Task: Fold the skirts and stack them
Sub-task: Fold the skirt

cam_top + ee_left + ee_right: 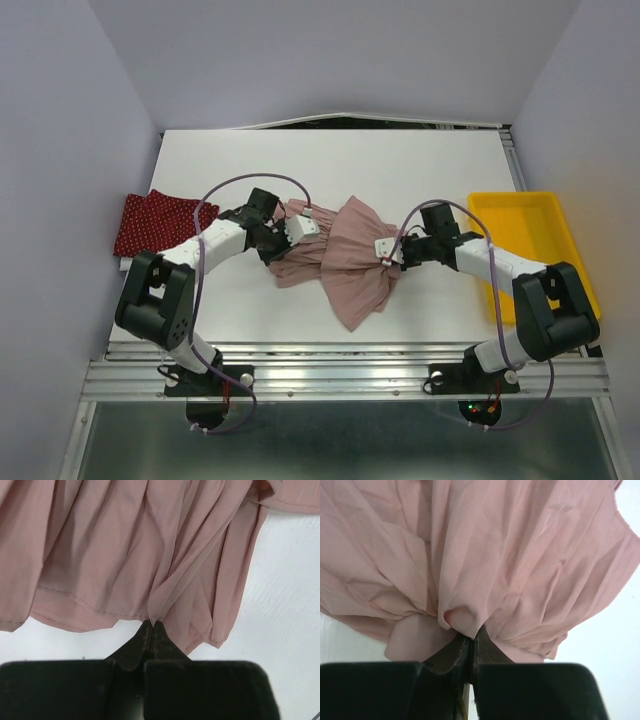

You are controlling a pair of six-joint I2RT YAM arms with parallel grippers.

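Top external view: a white table (350, 160) carries two skirts and a yellow plastic tray (522, 198). The dusty pink skirt (352, 262) lies bunched near the middle of the table, between the two arms, its gathered cloth fanning toward the near edge. The left arm (215, 240) reaches in from the left and the right arm (480, 258) from the right; each meets the pink skirt at one side. The dark red skirt (155, 222), dotted with tiny white spots, lies flat at the left edge of the table, well apart from the pink one and touched by neither arm. The tray sits at the right edge, just beside the right arm. Left wrist view: the left jaws are pressed together, pinching a fold at the stitched hem of the pink skirt (125, 555); pleats run away from the pinch, and bare table (290, 605) shows to the right and below the hem. Right wrist view: the right jaws are likewise pressed together on a gathered bunch of the pink skirt (510, 555), the cloth puckering around the tips and wrinkles radiating upward; bare table (620, 645) shows at lower right. Whether the cloth is raised off the table at either pinch cannot be told.
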